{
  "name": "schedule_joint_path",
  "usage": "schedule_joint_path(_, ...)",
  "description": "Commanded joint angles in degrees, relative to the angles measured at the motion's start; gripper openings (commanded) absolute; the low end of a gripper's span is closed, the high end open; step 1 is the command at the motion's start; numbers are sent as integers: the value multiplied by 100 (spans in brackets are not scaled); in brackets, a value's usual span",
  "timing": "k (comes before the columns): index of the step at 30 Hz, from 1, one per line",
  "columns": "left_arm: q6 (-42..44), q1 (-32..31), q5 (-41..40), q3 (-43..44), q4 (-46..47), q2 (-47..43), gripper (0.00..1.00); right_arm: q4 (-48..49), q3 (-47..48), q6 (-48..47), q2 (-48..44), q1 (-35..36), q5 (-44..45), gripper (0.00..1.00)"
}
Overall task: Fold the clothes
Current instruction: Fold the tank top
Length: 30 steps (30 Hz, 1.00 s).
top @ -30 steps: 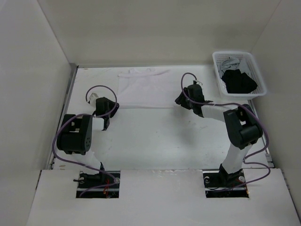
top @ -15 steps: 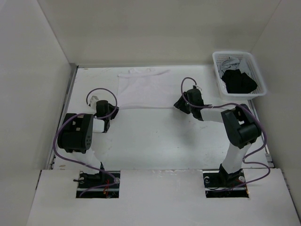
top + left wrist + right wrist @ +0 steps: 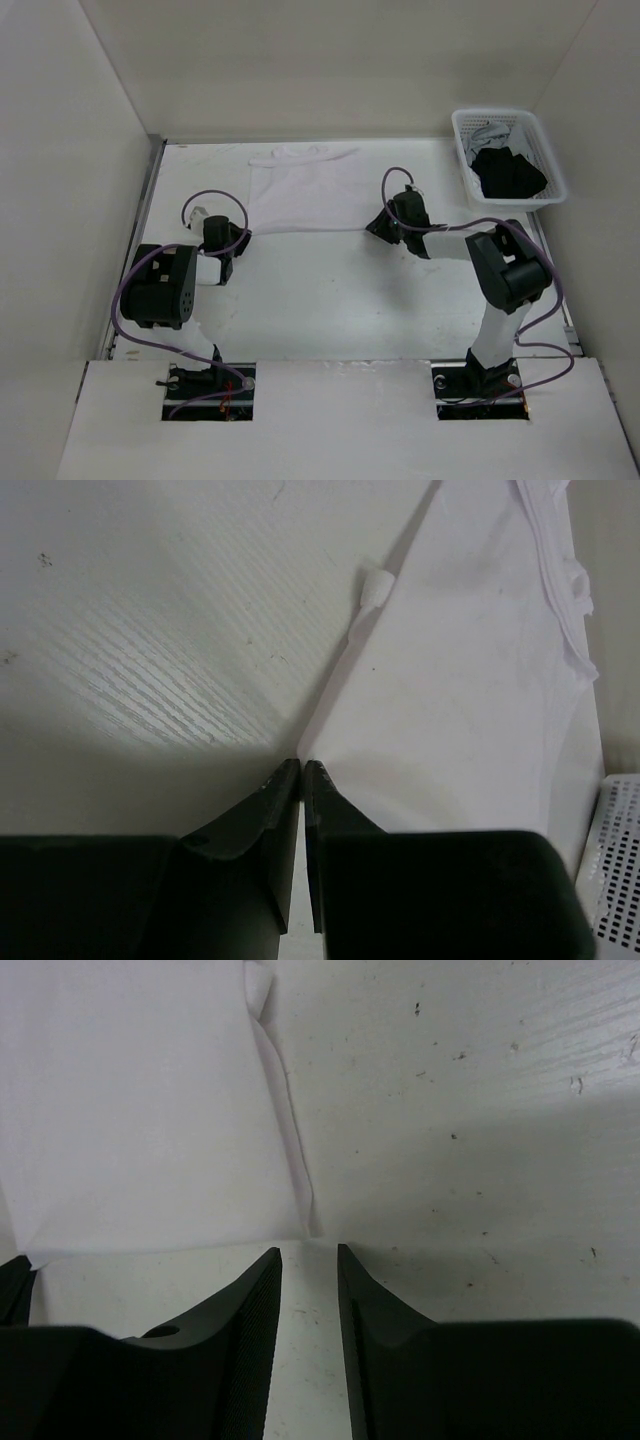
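**A:** Where is the tank top [image 3: 305, 190] lying from the fingers?

**B:** It is lying flat on the table [image 3: 320, 290], straight ahead of both pairs. The hem is at the near end and the straps are at the far end, but its long axis is running crosswise. The hem is stretching crosswise from one gripper to the other.

**A:** What is the left gripper [image 3: 302, 770] doing?

**B:** Its fingers [image 3: 250, 815] are pressing together right at the hem's left corner. The cloth is tapering into the tips, so I am judging that they are pinching that corner, though the contact itself is hiding between them.

**A:** And the right gripper [image 3: 309, 1255]?

**B:** Its fingers [image 3: 245, 1300] are standing apart. The hem's right corner is lying just ahead of the gap, not between them yet. I am guessing it is needing to ease forward and close.

**A:** Which arm is nearer?

**B:** Neither. Each is sitting at its own corner.

**A:** Is anything standing in the way?

**B:** Nothing is lying on the cloth between hem and straps. The basket [image 3: 490, 112], holding dark cloth [image 3: 508, 172], is sitting well beyond the right fingers, apart from the top.
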Motion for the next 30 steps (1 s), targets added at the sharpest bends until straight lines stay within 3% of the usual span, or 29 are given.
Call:
schedule_joint_path(1, 2, 54, -104, -99, 79, -279, 5, 91, 261, 118, 186, 26, -89, 32)
schedule_joint_path(8, 2, 37, -104, -108, 123, -297, 5, 3, 542, 136, 353, -17, 34, 26)
schedule_joint_path(14, 11, 19, -52, -126, 158, -340, 2, 55, 535, 136, 328, -26, 104, 6)
schedule_joint_path(17, 37, -7, -34, -222, 176, -690, 0, 511, 166, 66, -32, 9, 261, 2)
schedule_joint_path(20, 64, -51, -34, -398, -25, -1489, 0, 653, -256, -74, -795, 88, 481, 1)
schedule_joint_path(22, 125, -69, -69, -521, -577, -2515, 0, 479, -528, -267, -1515, 211, 665, 1)
schedule_joint_path(26, 415, -25, -148, -460, -2175, -4897, 0, -258, -1108, -663, -3333, 553, 1158, 1)
schedule_joint_path(30, 731, -77, -236, 206, -3827, -6726, 0, -1462, -1277, -918, -5285, 1176, 1597, 2)
